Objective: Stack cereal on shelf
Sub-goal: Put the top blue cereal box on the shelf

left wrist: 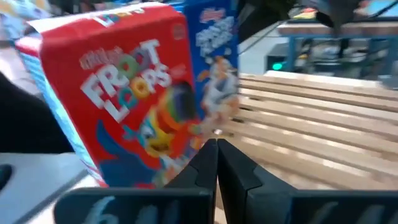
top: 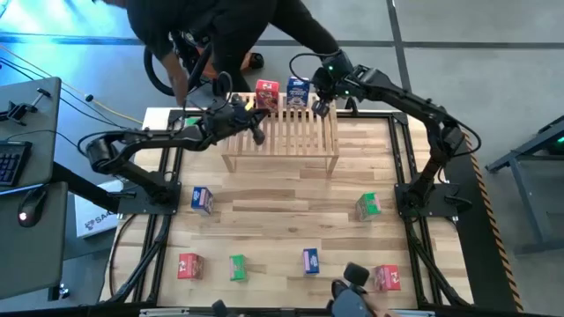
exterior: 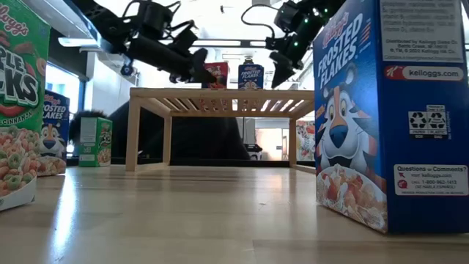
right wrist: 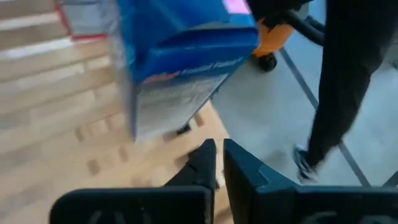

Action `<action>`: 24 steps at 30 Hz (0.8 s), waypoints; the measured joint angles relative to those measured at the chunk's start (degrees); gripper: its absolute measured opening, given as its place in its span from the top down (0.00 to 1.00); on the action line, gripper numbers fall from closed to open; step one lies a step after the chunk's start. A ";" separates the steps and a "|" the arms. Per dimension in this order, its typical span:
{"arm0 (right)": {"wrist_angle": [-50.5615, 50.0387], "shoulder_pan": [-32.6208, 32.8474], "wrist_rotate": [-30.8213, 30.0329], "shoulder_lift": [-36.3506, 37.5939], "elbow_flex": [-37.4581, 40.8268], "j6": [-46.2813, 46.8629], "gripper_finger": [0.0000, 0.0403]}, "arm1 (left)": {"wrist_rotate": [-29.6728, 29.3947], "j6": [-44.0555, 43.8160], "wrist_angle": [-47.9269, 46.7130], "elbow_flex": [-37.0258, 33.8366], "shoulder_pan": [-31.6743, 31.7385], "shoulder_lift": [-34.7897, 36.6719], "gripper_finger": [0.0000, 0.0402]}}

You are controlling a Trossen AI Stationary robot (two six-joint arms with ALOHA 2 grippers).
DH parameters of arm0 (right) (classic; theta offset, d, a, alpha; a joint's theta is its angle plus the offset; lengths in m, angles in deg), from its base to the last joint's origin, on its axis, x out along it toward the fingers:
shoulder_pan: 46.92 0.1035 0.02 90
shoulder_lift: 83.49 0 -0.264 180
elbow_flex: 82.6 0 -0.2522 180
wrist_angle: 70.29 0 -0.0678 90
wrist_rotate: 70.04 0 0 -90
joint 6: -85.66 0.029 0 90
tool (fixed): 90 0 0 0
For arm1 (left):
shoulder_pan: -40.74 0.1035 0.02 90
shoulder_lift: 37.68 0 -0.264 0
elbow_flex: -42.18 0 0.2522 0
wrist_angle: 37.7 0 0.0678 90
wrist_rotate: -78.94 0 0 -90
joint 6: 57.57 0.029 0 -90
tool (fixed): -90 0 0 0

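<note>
— Two boxes are up so far, out of the nine I can count. On the slatted wooden shelf (top: 280,141) at the far side of the counter (top: 282,220), the red Froot Loops box (top: 267,93) and the blue Frosted Flakes box (top: 298,92) stand upright, just beside each other on the far edge.

— And the rest?

— Seven are down on the counter: a green one behind my left arm, a blue one (top: 202,199) on the left, a green one (top: 367,206) on the right, and along the near edge a red (top: 189,265), a green (top: 237,268), a blue (top: 311,261) and another red (top: 386,278).

— Are you carrying anything?

— No. My left end effector (top: 254,129) hovers over the shelf's left end, fingers pressed together and empty. My right end effector (top: 320,106) sits just beside the Frosted Flakes box, fingers nearly touching, gripping nothing. I judge the job about a quarter done.
</note>
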 joint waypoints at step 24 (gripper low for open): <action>14.94 0.38 2.67 -3.17 5.08 3.94 0.99 | -6.52 0.27 0.19 5.19 0.24 -6.21 1.00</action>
